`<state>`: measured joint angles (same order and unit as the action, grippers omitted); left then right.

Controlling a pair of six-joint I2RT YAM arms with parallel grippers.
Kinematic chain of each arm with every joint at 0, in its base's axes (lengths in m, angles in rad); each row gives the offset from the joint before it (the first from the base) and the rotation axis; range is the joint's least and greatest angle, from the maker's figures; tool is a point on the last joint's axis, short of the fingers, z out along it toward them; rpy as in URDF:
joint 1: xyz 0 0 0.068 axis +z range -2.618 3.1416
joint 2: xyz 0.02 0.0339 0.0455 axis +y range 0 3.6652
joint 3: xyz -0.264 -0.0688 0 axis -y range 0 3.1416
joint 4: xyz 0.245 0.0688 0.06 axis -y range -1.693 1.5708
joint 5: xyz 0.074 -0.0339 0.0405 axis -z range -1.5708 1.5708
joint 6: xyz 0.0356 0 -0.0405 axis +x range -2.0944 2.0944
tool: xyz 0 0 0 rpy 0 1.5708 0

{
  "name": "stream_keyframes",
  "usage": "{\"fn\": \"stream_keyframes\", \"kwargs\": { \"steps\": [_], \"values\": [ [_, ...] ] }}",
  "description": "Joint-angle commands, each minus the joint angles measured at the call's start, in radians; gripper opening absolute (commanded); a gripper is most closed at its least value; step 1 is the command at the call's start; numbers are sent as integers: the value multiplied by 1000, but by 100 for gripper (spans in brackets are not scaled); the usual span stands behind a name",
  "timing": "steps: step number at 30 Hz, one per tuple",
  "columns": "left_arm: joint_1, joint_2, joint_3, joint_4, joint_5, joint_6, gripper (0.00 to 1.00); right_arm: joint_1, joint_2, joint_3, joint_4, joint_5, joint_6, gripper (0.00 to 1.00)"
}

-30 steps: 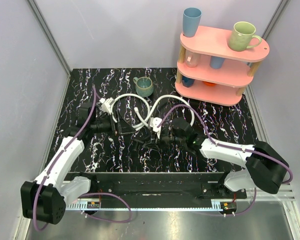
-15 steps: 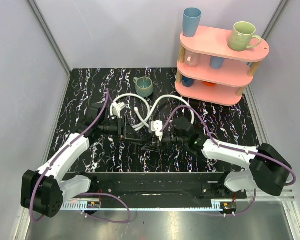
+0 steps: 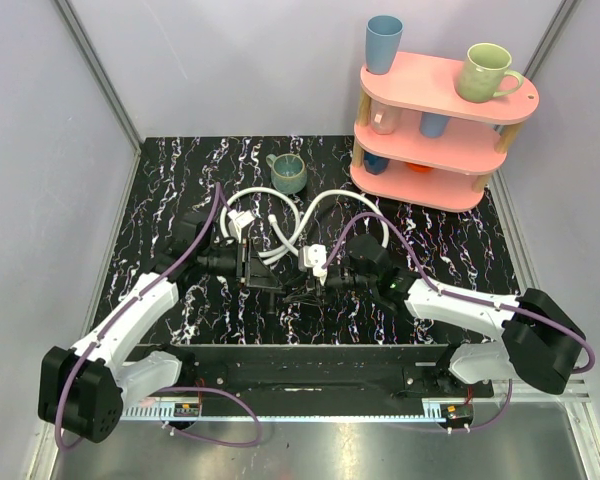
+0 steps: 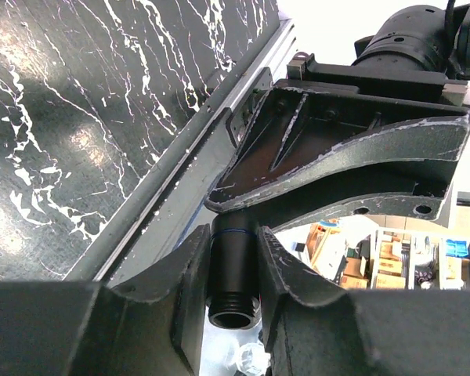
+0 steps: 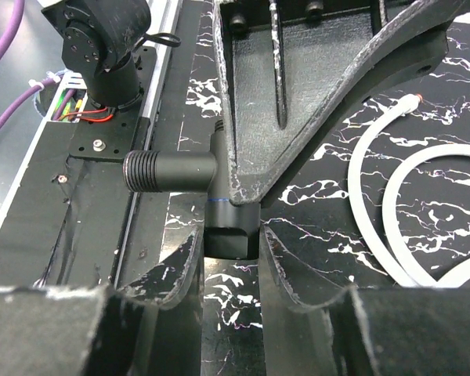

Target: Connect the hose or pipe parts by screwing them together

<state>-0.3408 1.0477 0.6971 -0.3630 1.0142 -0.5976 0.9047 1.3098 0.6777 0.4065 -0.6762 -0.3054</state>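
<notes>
A black T-shaped pipe part with a threaded side arm hangs above the marbled table, between both grippers. My right gripper is shut on its wider lower collar. My left gripper is shut on the opposite end, a black tube whose threaded mouth faces the left wrist camera. In the top view the left gripper and right gripper meet fingertip to fingertip at the table's centre. Two thin white hoses lie looped on the table just behind them, untouched; one of the white hoses shows in the right wrist view.
A green mug stands behind the hoses. At the back right is a pink three-tier shelf carrying a blue cup, a light green mug and smaller cups. A black rail runs along the near edge.
The left arm swung right from the left hose toward the right gripper, and its jaws closed on the black pipe. The right gripper shifted slightly, still gripping.
</notes>
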Motion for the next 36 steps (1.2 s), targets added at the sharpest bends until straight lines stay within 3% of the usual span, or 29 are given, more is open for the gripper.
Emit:
{"fn": "stream_keyframes", "kwargs": {
  "steps": [1, 3, 8, 16, 18, 20, 21, 24, 29, 32, 36],
  "values": [
    [-4, -8, 13, 32, 66, -2, 29, 7, -26, 37, 43, -3, -32, 6],
    [-4, -8, 16, 21, 78, 8, 59, 5, -29, 40, 35, -3, -40, 6],
    [-4, 3, 39, -56, 64, 73, 64, 5, -46, 34, 32, 18, -57, 4],
    [-6, 11, 33, -44, 75, 82, 41, 5, -49, 56, 26, 12, -29, 5],
    [-4, 9, 38, -42, 64, 73, 18, 3, -53, 63, 26, 16, -15, 12],
    [-4, 9, 41, -25, 25, 39, 0, 5, -64, 74, 37, 58, 18, 28],
    [-4, 6, 41, -1, 0, 21, 0, 5, -66, 82, 38, 129, 87, 49],
    [-4, -18, 27, 103, -78, -74, 0, 5, -83, 114, 8, 242, 248, 68],
    [-4, -60, -4, 281, -216, -268, 0, 5, -135, 114, -47, 316, 486, 80],
    [-4, -86, -47, 453, -265, -388, 0, 5, -126, 135, -77, 337, 603, 80],
    [-4, -126, -38, 452, -365, -393, 0, 5, -95, 175, -72, 322, 742, 78]
  ]
}}
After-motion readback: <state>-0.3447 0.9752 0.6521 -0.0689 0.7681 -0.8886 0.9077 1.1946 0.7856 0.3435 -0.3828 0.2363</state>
